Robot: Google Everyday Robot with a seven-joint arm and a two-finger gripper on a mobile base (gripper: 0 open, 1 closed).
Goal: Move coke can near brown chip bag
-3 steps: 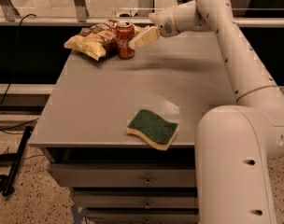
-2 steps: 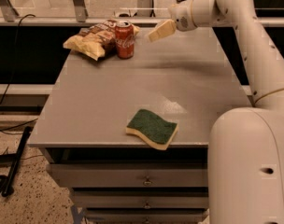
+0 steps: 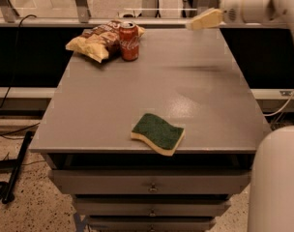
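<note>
The red coke can (image 3: 129, 41) stands upright at the far left of the grey table (image 3: 152, 95), touching the right side of the brown chip bag (image 3: 96, 39), which lies crinkled with yellow ends. My gripper (image 3: 201, 20) is in the air above the far right part of the table, well to the right of the can and apart from it. It holds nothing that I can see.
A green and yellow sponge (image 3: 157, 133) lies near the table's front edge. Drawers sit under the tabletop. A rail and glass panel run behind the table. My white base (image 3: 277, 178) fills the lower right.
My gripper has drawn away from the can, moving right and up. The can stays standing by the chip bag.
</note>
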